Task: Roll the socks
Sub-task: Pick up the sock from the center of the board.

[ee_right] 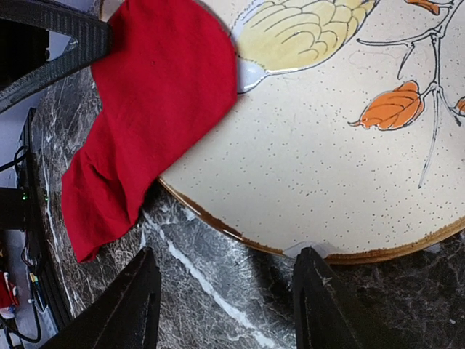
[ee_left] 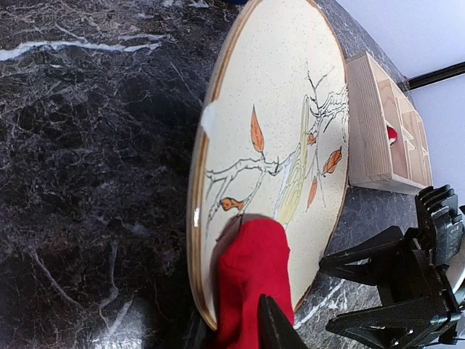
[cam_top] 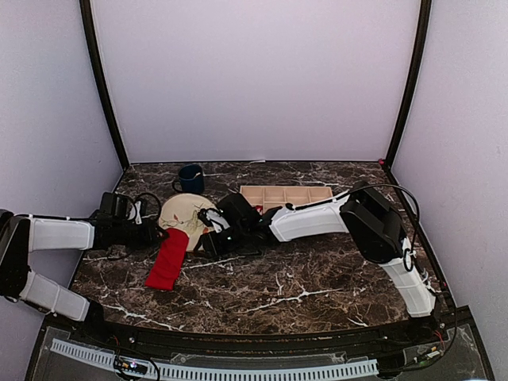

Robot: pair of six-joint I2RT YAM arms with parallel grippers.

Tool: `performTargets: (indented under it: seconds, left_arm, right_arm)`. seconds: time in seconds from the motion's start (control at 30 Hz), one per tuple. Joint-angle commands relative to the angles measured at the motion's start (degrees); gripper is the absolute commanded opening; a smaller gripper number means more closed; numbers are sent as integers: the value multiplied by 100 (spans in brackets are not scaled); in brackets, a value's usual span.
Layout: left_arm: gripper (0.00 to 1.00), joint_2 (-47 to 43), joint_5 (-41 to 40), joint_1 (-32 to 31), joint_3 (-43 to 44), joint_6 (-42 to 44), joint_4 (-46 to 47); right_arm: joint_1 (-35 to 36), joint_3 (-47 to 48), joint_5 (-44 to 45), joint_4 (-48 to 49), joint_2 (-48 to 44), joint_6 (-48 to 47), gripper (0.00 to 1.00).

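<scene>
A red sock lies lengthwise on the marble table, its far end resting on a speckled plate with a bird and leaf drawing. My left gripper is closing on that far end; in the left wrist view the sock sits between the fingers over the plate rim. My right gripper is open and empty, just right of the sock. In the right wrist view its fingers straddle bare table below the plate's rim, with the sock at upper left.
A dark blue mug stands behind the plate. A wooden compartment tray lies to the right of the plate, with something red in one cell. The two grippers are close together over the plate.
</scene>
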Motion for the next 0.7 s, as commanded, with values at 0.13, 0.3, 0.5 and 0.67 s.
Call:
performTargets:
  seconds: [0.13, 0.3, 0.5, 0.67]
  left_arm:
    - [26, 528, 430, -75, -291, 21, 243]
    - [27, 847, 546, -75, -317, -77, 509]
    - [27, 702, 652, -75, -339, -129, 426]
    - [27, 621, 829, -69, -422, -188, 391]
  right_arm:
    - [-16, 161, -76, 192, 117, -107, 57]
    - [-16, 143, -60, 203, 73, -123, 57]
    - [-15, 117, -45, 212, 56, -137, 57]
    - [-11, 86, -39, 263, 46, -137, 58]
